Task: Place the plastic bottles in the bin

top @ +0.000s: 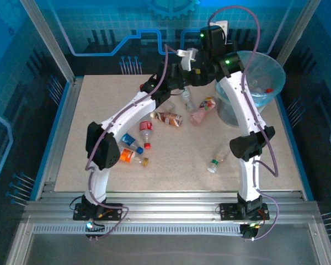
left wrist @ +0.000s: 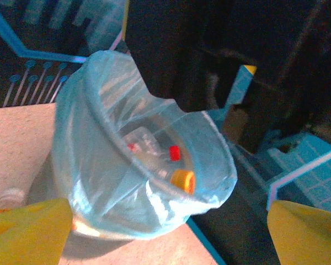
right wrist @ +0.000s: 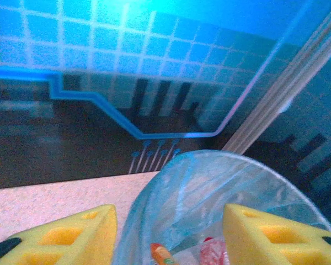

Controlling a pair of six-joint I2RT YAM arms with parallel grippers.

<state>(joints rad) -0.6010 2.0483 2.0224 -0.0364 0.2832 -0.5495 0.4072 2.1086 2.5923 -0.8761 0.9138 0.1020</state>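
From above, the bin [top: 279,77] stands far right; loose plastic bottles [top: 168,118] lie on the table [top: 99,96] back toward the bases, the nearest bottle [top: 200,114] just left of the bin, slanting towards it. Left wrist: the left gripper [left wrist: 171,226] gapes empty, facing the bin. Right wrist: the right gripper [right wrist: 168,232], fingers parted, holds nothing and looks into the bin.
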